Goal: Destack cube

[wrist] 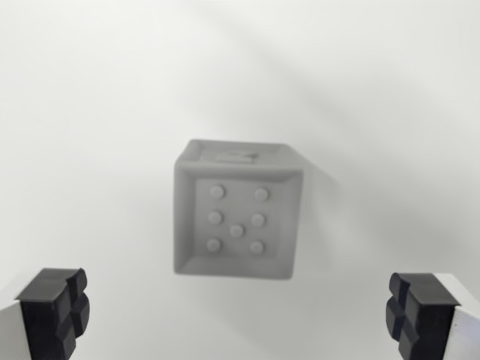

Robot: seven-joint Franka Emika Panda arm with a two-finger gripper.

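A pale grey cube (236, 214) lies on a white surface at the middle of the wrist view. Its facing side has a raised border and several small round studs. Whether a second cube lies beneath it is hidden from this angle. My gripper (238, 315) hangs above it, open, with the black left fingertip (54, 311) at the bottom left corner and the black right fingertip (420, 313) at the bottom right corner. Nothing is between the fingers, and the cube sits just beyond the gap between them.
The white surface (90, 112) fills the whole view. A soft shadow (322, 172) falls off the cube's right side.
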